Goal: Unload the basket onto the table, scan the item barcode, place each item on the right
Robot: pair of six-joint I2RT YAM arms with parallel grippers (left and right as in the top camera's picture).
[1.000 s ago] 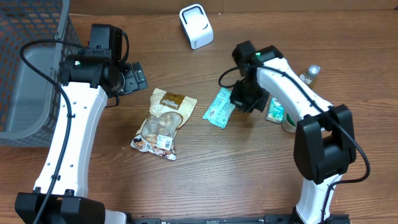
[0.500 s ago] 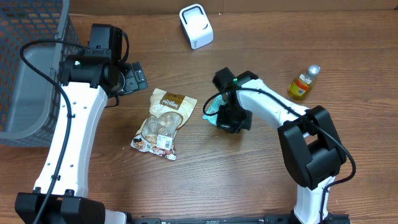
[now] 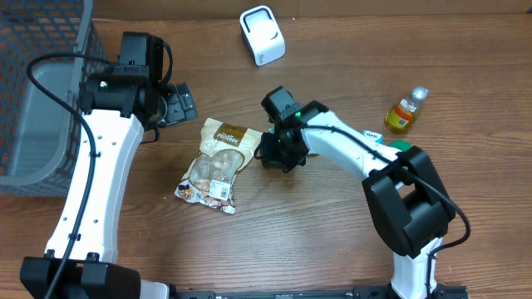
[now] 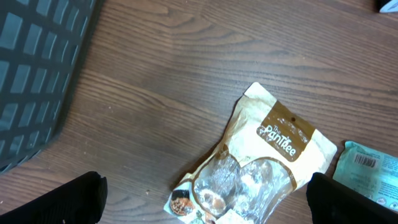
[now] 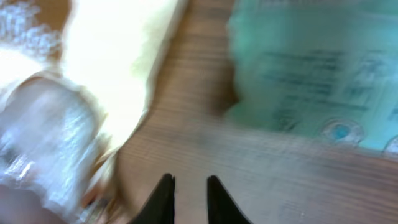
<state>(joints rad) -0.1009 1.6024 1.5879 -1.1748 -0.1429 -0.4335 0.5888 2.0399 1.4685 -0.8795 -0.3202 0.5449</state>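
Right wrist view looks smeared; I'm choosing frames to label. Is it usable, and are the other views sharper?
Right wrist: heavy motion blur, print on the teal packet and snack pouch unreadable. Left wrist: sharp, pouch logo legible. Overhead: sharp, evenly lit.

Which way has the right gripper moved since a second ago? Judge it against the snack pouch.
Yes. The right gripper has moved left in the overhead view, closing on the snack pouch, which has stayed put.

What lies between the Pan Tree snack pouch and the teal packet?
Only a bare strip of wooden table. It is clearest in the left wrist view, with the snack pouch on one side and the teal packet on the other.
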